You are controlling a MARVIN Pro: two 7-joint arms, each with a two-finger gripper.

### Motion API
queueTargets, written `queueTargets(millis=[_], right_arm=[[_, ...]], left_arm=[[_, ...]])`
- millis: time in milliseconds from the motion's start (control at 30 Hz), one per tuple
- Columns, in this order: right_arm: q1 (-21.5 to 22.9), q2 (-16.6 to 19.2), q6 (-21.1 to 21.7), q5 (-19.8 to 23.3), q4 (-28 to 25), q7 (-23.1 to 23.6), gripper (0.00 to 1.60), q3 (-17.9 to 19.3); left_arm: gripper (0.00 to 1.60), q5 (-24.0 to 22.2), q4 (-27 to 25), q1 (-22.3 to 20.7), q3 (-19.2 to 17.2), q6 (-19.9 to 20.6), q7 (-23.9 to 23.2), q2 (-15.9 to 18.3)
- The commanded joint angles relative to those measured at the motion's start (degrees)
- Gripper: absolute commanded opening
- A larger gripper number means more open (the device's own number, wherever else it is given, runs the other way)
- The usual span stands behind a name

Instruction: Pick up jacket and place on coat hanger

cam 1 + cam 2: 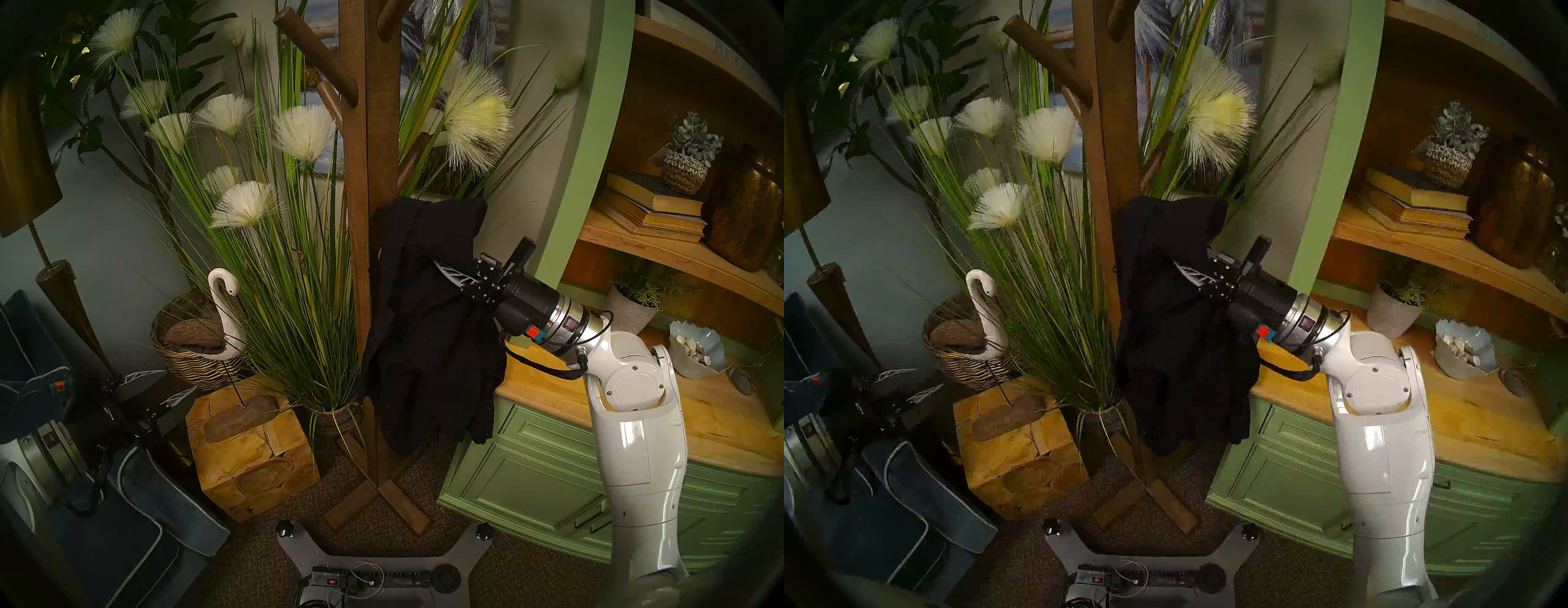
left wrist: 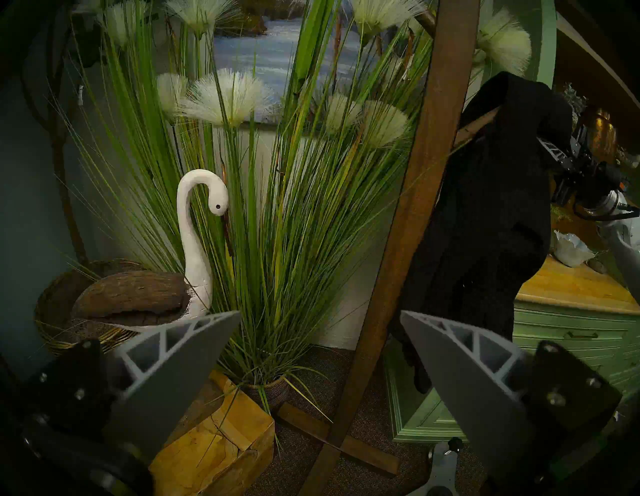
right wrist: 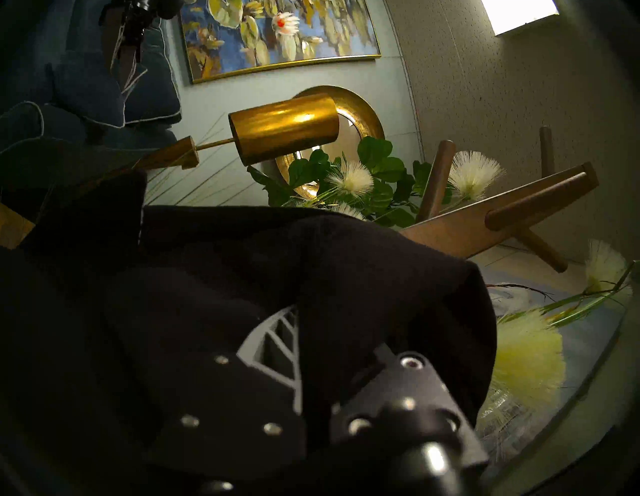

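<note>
- The green cabinet (image 1: pixel 530 467), wooden top and shelves above, fills the robot's right side; the right arm (image 1: pixel 636 446) rises in front of it, elbow bent, forearm angled up and leftward toward the stand.
- The coat hanger (image 1: pixel 360 220), a tall brown wooden stand on a cross base, stands mid-floor between the tall grass plant (image 1: pixel 297 297) and the cabinet, with bare carpet (image 1: pixel 254 564) in front of its feet.
- The jacket (image 1: pixel 428 339) hangs limp on the stand's right side, its top draped at a low peg (the peg's shaft shows under the fabric in the left wrist view), its hem clear of the floor.
- The right gripper (image 1: pixel 445 276) is buried in the black cloth; one grey finger (image 3: pixel 277 343) shows, folds hide the other, and the jaws are clamped on the cloth.
- The left gripper (image 1: pixel 159 386) hovers low at far left, well apart from the stand, jaws spread wide and empty, over the blue cushions (image 1: pixel 140 547).
</note>
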Motion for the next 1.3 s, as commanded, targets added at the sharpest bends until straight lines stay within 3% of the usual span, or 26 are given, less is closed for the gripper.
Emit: queueTargets(millis=[0,233,433,500,767,900,933,967,1000,1033,1100,1233,1267], right_arm=[[5.76,-1.47,-0.11,-1.41,0.03,-3.81,0.0,-1.28],[8.2,-2.1,-1.66,-5.54,3.96,-4.44,0.0,-2.55],[11.16,-2.06,-6.91,-7.55,10.61,-4.16,0.0,-2.49],[11.32,-1.81,-6.91,-8.15,11.9,-4.24,0.0,-2.29],[8.64,0.17,-6.91,-10.68,13.73,-5.16,0.0,-2.57],[5.94,0.51,-6.91,-9.52,14.54,-6.05,0.0,-2.68],[4.9,0.65,-6.91,-9.76,14.45,-6.07,0.18,-2.66],[4.1,0.98,-6.91,-10.36,14.4,-6.32,0.63,-2.77],[2.96,0.62,-6.91,-9.41,14.63,-5.96,0.88,-2.43],[1.86,0.42,-6.91,-8.84,14.49,-5.83,1.33,-2.17],[-0.24,0.61,-6.91,-8.89,14.4,-6.07,1.6,-2.01],[-4.33,0.61,-6.91,-7.29,14.96,-6.02,1.6,-0.67],[-3.66,0.46,-6.91,-6.62,17.04,-5.32,1.6,-0.47]], left_arm=[[1.6,-0.8,-1.13,-0.26,-0.05,0.0,-0.59,-0.06],[1.6,-0.94,-1.22,-0.24,-0.12,0.05,-0.68,-0.13],[1.6,-1.09,-1.3,-0.22,-0.19,0.11,-0.76,-0.19],[1.6,-1.11,-1.3,-0.22,-0.2,0.11,-0.76,-0.2],[1.6,-1.2,-1.35,-0.21,-0.25,0.16,-0.81,-0.24],[1.6,-1.23,-1.36,-0.2,-0.27,0.18,-0.83,-0.25],[1.6,-1.23,-1.36,-0.2,-0.27,0.18,-0.83,-0.25],[1.6,-1.22,-1.36,-0.2,-0.26,0.17,-0.82,-0.25],[1.6,-1.2,-1.35,-0.21,-0.25,0.16,-0.8,-0.25],[1.6,-1.19,-1.35,-0.21,-0.25,0.16,-0.79,-0.24],[1.6,-1.15,-1.34,-0.21,-0.22,0.14,-0.76,-0.23],[1.6,-1.09,-1.32,-0.22,-0.19,0.12,-0.71,-0.22],[1.6,-1.07,-1.31,-0.23,-0.18,0.11,-0.69,-0.22]])
